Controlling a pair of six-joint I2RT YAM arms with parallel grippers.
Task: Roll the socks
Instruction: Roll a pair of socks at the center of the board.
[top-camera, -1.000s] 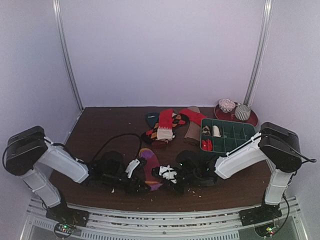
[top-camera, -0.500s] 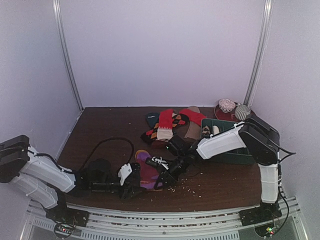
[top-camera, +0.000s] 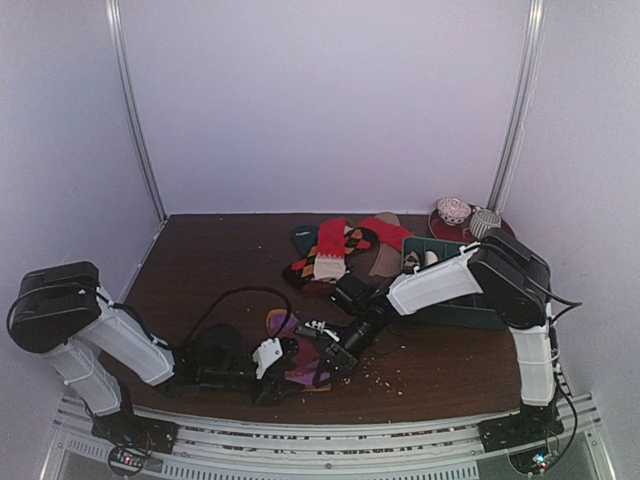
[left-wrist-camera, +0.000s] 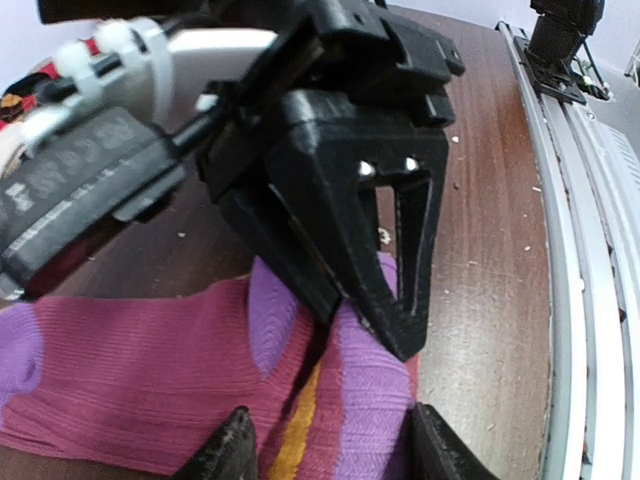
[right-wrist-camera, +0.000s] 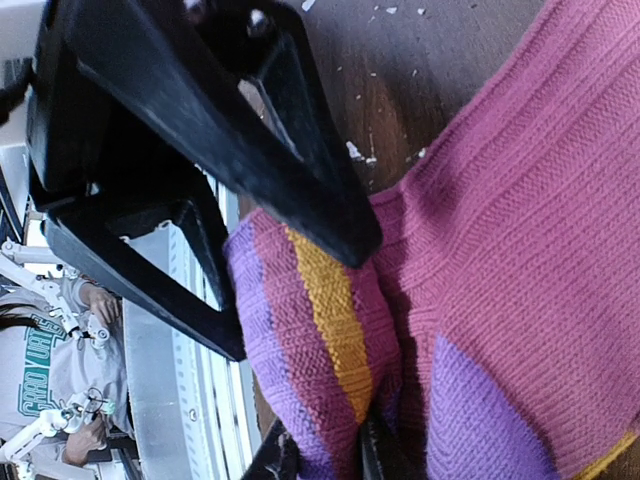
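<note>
The right hand (right-wrist-camera: 325, 458) pinches the folded, orange-striped end of a magenta-and-purple sock (right-wrist-camera: 520, 200), its two fingers drawn close on the fabric. The left hand (left-wrist-camera: 330, 445) meets it head-on, fingers spread to either side of the same bunched end; whether their pads press the cloth cannot be told. The sock lies on the dark wooden tabletop (left-wrist-camera: 490, 220) near its front edge, between the two arms, with pale crumbs (top-camera: 375, 378) scattered just beside it.

The work appears to be at the start of the roll: one end is doubled over, and most of the sock's length lies flat. The next move likely calls for the left hand to close on the fold so the end can be turned over along the sock, without the pinched layers slipping apart.

The overhead view best shows the rest: a heap of patterned socks (top-camera: 335, 250) farther back, well apart from both hands, and a green compartment tray (top-camera: 468, 316) partly hidden by the right arm. The left wrist view shows the right hand's black fingers set down on the fold. The right wrist view shows how the left hand's fingers bracket it.
</note>
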